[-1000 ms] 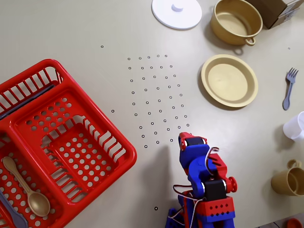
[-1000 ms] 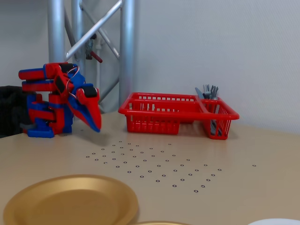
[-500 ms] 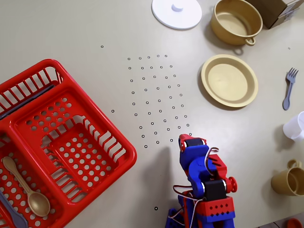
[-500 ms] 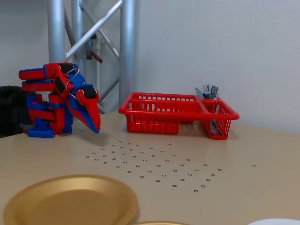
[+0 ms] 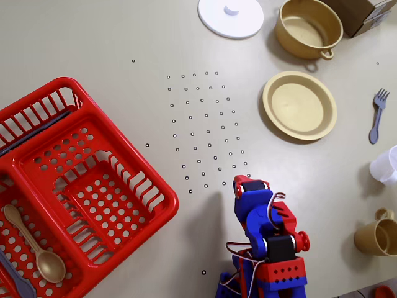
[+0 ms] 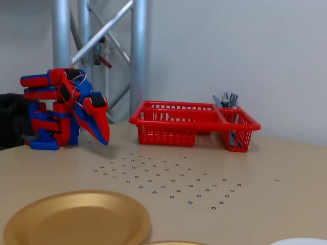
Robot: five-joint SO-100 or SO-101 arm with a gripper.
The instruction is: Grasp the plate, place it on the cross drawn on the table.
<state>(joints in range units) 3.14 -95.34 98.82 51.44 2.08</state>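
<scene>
1 plate (image 5: 299, 105), 1 pot (image 5: 308, 27), 1 gripper (image 6: 103, 138) (jaws together).

Was built of glossy red and blue printed plastic, colours alternating from link to link. Carried black servo blocks between the shells, 1 plainly seen near the base from above. Had thin red and white cables looping out beside the upper link and over the base. Ended in a gripper (image 6: 104, 139) with tapered blue and red fingers (image 6: 101, 127). Showed round red knobs at a joint.
</scene>
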